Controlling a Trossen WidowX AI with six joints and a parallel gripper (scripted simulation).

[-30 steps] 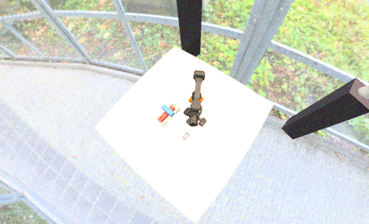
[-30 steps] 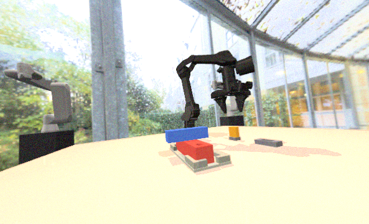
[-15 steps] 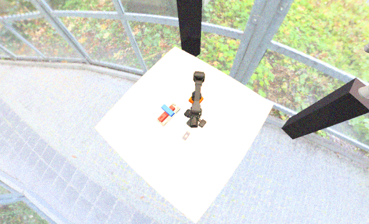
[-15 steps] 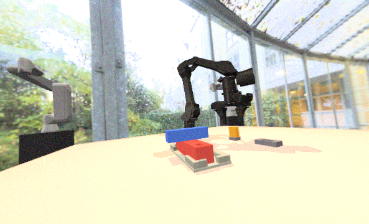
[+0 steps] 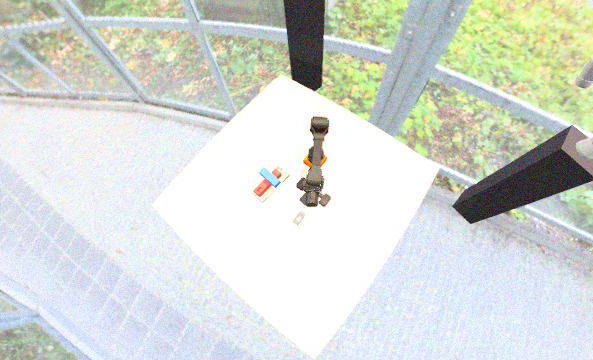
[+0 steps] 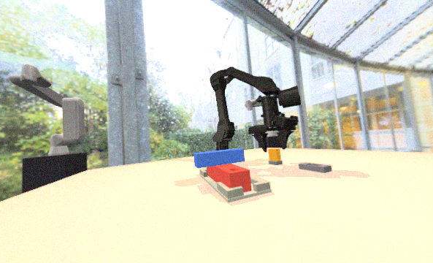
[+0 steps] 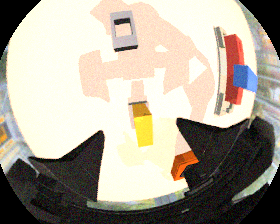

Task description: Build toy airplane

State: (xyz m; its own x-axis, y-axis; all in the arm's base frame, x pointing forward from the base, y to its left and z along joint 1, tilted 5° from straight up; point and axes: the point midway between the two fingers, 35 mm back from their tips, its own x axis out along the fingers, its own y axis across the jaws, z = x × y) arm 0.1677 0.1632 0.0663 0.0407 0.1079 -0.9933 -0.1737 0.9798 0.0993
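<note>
The gripper (image 5: pixel 315 200) (image 6: pixel 274 149) (image 7: pixel 140 127) is open and empty, above the yellow tail fin (image 6: pixel 274 155) (image 7: pixel 144 129), which stands upright in a small grey holder (image 6: pixel 275 163) (image 7: pixel 132 114), apart from the cradle (image 5: pixel 262 199) (image 6: pixel 231 199) (image 7: pixel 219 107). Also apart from the cradle lies a grey block with a hole (image 5: pixel 296 222) (image 6: pixel 315 167) (image 7: pixel 125 43). In the cradle sits the red fuselage (image 5: pixel 262 188) (image 6: pixel 238 178) (image 7: pixel 233 50); over the cradle, the blue wing (image 5: pixel 269 177) (image 6: pixel 220 158) (image 7: pixel 246 77) lies crosswise on the fuselage.

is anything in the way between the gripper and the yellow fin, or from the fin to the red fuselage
Nothing visible blocks the open gripper from the yellow fin, nor the fin from the red fuselage.
</note>
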